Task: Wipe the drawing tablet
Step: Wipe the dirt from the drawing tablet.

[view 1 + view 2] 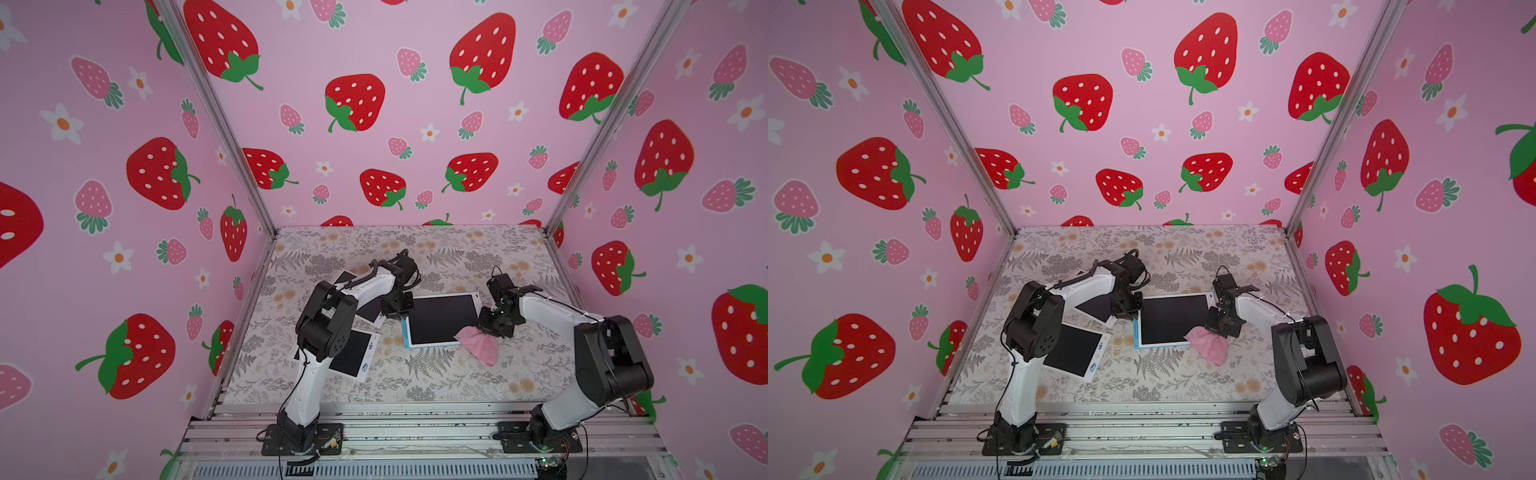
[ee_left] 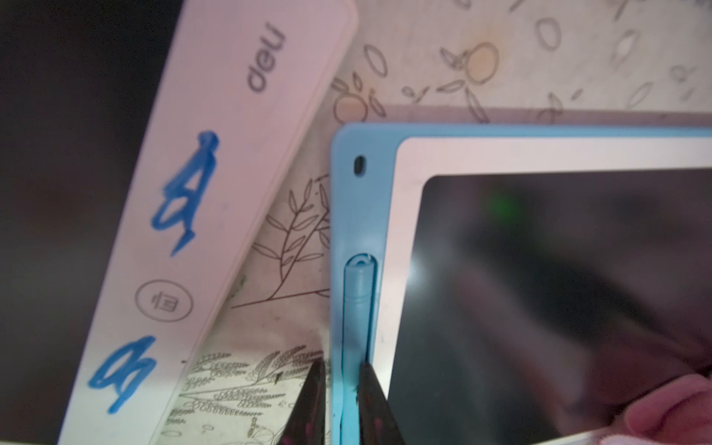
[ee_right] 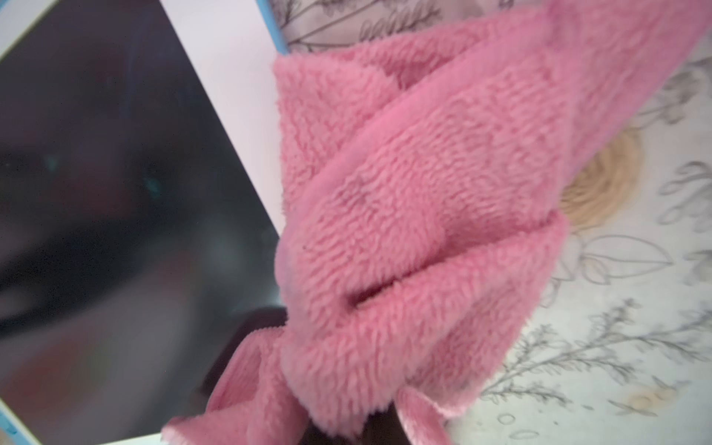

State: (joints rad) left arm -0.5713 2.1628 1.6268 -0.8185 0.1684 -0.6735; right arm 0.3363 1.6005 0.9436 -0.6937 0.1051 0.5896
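Blue-edged tablet (image 1: pixel 442 319) lies near the middle of the table (image 1: pixel 436 386), dark screen up. Left gripper (image 2: pixel 339 400) is clamped on the tablet's blue side rail, one finger on each side of the stylus slot — pinning it down. Right gripper (image 1: pixel 490 328) is closed on a bunched pink cloth (image 1: pixel 478 343); its fingers are buried in the fabric in the right wrist view. The cloth drapes over the tablet's near corner on the right arm's side, partly on the white border, partly off onto the table.

Step in hand, as I judge it: dragging the cloth across the screen. To do it well — keep the wad low enough that the fabric, not the fingers, meets the glass, and stroke toward the pinned rail so the tablet doesn't skate.

Edges and room: two other tablets (image 1: pixel 353 351) sit on the left arm's side, one just beside the held rail in the left wrist view, so a sweep should stop short of that edge. Bare table lies toward the front and behind the tablet; the right side is open for drawing back.
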